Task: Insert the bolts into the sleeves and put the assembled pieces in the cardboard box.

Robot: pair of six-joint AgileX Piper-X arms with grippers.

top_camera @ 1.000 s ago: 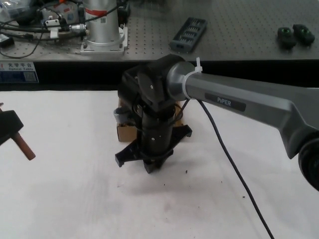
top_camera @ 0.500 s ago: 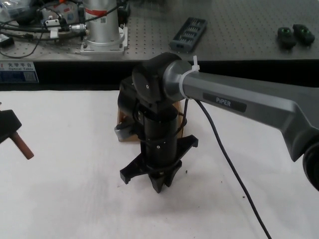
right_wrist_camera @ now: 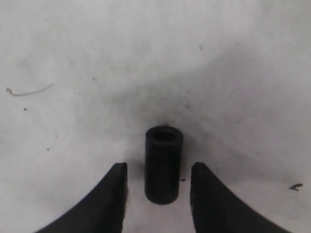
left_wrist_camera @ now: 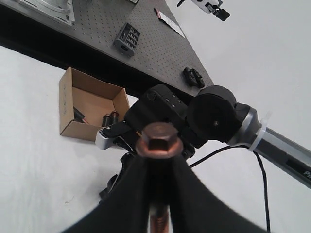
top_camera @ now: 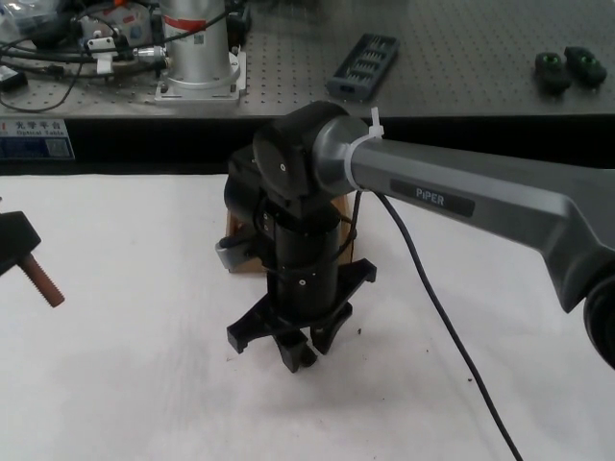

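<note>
High view: right gripper (top_camera: pixel 300 348) has moved forward low over white cloth (top_camera: pixel 115 384). Right wrist view: fingers apart, straddling sleeve (right_wrist_camera: pixel 164 145), not touching. Left gripper (left_wrist_camera: pixel 158 167) clamped on bolt (left_wrist_camera: pixel 158 141), parked at left. Sleeve grasp likely next.

Bright, even overhead light leaves the white worktop (top_camera: pixel 115 384) almost featureless. A soft grey shadow pools around the sleeve (right_wrist_camera: pixel 164 145) beneath the right pincer (right_wrist_camera: pixel 159 167).

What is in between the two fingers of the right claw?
A black sleeve on the white cloth, with a gap to each finger of the right claw. The right wrist view shows it.
</note>
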